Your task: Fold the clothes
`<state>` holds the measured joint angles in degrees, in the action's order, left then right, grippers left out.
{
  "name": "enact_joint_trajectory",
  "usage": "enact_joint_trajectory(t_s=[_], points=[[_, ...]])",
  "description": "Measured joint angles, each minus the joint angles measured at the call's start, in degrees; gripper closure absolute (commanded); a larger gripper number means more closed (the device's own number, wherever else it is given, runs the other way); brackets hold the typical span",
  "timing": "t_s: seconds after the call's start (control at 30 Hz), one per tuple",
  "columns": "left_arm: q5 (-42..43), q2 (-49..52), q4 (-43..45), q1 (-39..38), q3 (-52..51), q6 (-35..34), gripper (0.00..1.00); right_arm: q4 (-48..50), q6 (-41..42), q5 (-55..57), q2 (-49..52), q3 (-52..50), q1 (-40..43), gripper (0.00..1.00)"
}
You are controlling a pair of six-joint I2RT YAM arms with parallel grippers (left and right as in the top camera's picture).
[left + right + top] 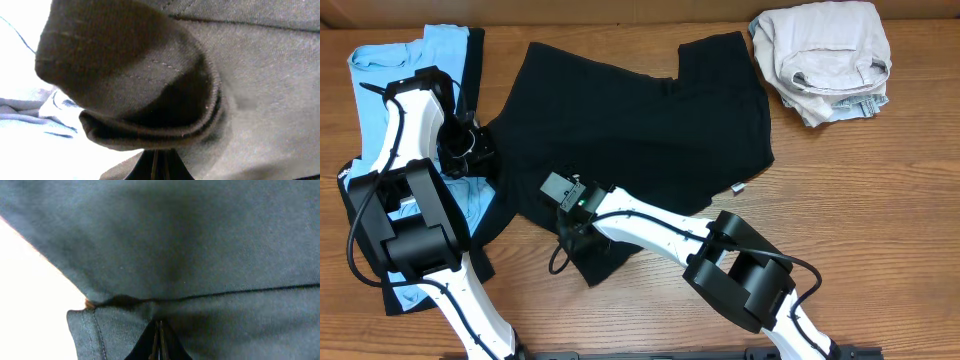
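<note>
Two arms are working, both rooted at the near edge of the bench (860, 200). The right arm (650, 228) comes in from the near right and reaches left. Right jaws are pinched fully together on the near-left part of the black T-shirt (650, 120), by its hem. In the right wrist view the fingertips (149, 350) meet with dark fabric right over them, a stitched hem (85, 330) to their left and a seam line running across. The shirt's near corner (595, 262) lies under that arm.

The left arm (400, 130) rises from the near left corner. Left jaws are closed too, clamped on the same shirt's left side at the sleeve. In the left wrist view a bunched, double-stitched cuff (150, 130) humps just above the shut fingertips (142, 170), with pale blue cloth behind.

The shirt body lies spread mid-bench, running up toward the far edge, mostly flat. A small white label (738, 187) sits at its right edge.

A light-blue T-shirt (390, 60) lies along the left edge, partly under the left arm. A crumpled beige garment (820, 55) sits in the far right corner, right next to the black shirt.
</note>
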<state>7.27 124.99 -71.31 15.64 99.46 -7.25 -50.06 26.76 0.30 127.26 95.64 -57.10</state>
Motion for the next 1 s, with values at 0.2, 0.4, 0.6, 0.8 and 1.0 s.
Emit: enact_joint_trajectory(t_s=[0.2, 0.4, 0.6, 0.8, 1.0], points=[[0.0, 0.0, -0.1, 0.0, 0.0, 0.2, 0.96, -3.4, 4.4, 3.7, 0.1, 1.6, 4.5, 0.66], [0.0, 0.0, -0.1, 0.0, 0.0, 0.3, 0.96, -5.3, 7.2, 3.1, 0.2, 1.9, 14.6, 0.58], [0.0, 0.0, -0.1, 0.0, 0.0, 0.3, 0.96, -4.8, 8.2, -1.3, 0.3, 1.9, 21.4, 0.53], [0.0, 0.0, -0.1, 0.0, 0.0, 0.3, 0.96, -7.6, 9.0, -3.5, 0.3, 1.9, 20.8, 0.44], [0.0, 0.0, -0.1, 0.0, 0.0, 0.3, 0.96, -14.3, 9.3, -3.3, 0.3, 2.1, 21.2, 0.94]])
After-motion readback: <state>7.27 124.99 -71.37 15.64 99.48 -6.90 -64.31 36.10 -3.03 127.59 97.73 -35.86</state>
